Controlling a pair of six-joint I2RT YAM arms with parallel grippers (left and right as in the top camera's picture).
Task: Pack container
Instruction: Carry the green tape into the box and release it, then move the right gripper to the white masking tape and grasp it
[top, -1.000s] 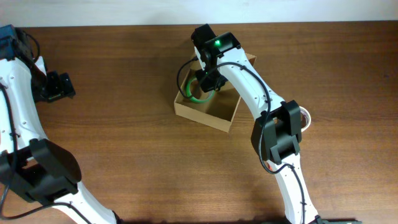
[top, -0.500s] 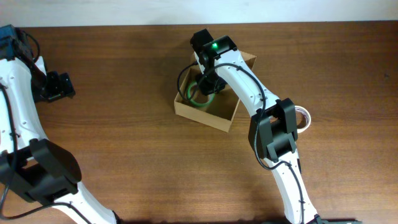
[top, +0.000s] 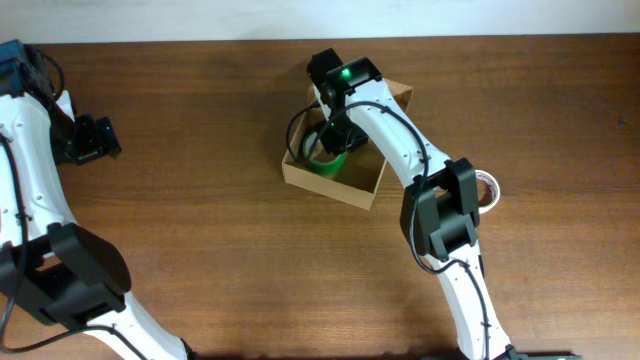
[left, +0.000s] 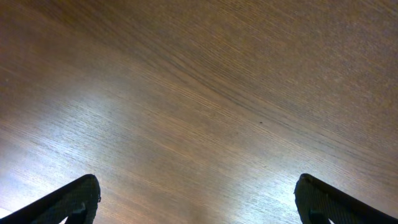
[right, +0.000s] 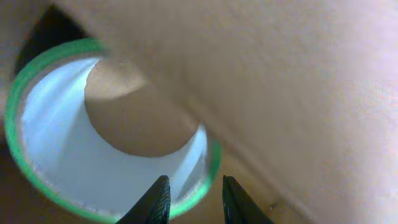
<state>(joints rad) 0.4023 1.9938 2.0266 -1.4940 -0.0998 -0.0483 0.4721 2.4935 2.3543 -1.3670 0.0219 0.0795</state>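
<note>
Closest to me, low in the overhead frame, the two arm bases rise from the table (top: 200, 230). A little further up at right, a white tape roll (top: 488, 190) lies just beside the right arm's elbow, not yet packed.

At far left the left gripper (left: 198, 200) hangs over bare wood, its jaws spread wide and holding nothing, well apart from the work.

Furthest off, at upper centre, sits the container (top: 330, 185), lid flap open towards the upper right. The right gripper (right: 196, 200) is down inside it. In the wrist view its two fingertips are drawn close together with the wall of the green tape roll (right: 62, 149) between them, one inside the ring and one outside, so I take it to be letting go of the roll. The roll sits in the left part of the box, and cardboard fills the upper right of that view.

To my eye, the step is setting the roll down. It has been lowered into the box, and now the jaws are parting. A straight lift out afterwards should keep the inner finger from dragging the ring or catching the box wall.
</note>
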